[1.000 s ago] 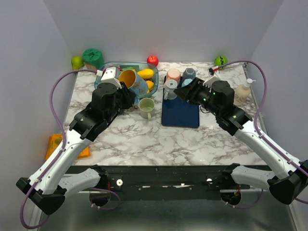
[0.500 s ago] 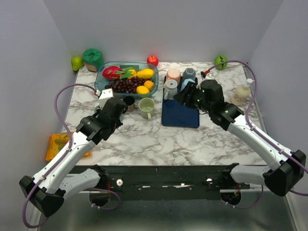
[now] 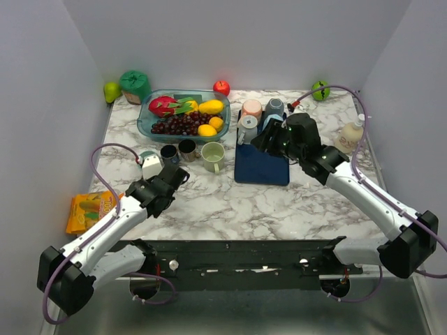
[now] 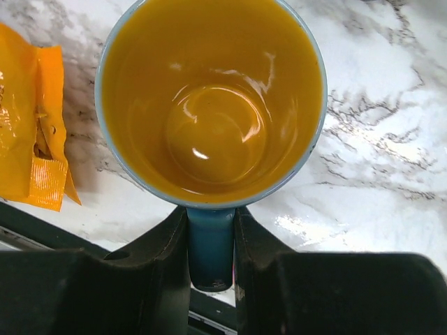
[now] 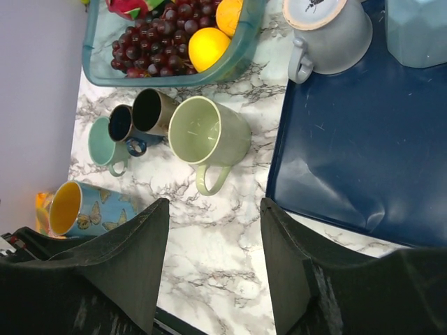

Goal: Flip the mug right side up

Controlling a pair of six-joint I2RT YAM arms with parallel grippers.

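Swung from the glass fruit dish (image 3: 144,120) to the worktop's near-left, the left claw (image 4: 211,244) pinches the handle of the blue butterfly-printed mug with orange inside (image 4: 209,105), mouth up toward it, while the right claw (image 5: 214,206), far off, gapes empty.

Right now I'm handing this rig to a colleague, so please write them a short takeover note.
Left fingers: shut on the handle of the butterfly mug, mouth up but tilted, low over the table by the orange packet; touching down or not, I cannot tell.
Right fingers: open, empty, above the blue mat.
Done: the green mug and three small cups stand upright beside the mat.
Left: set the butterfly mug down upright and release; the grey mug sits upside down on the mat.
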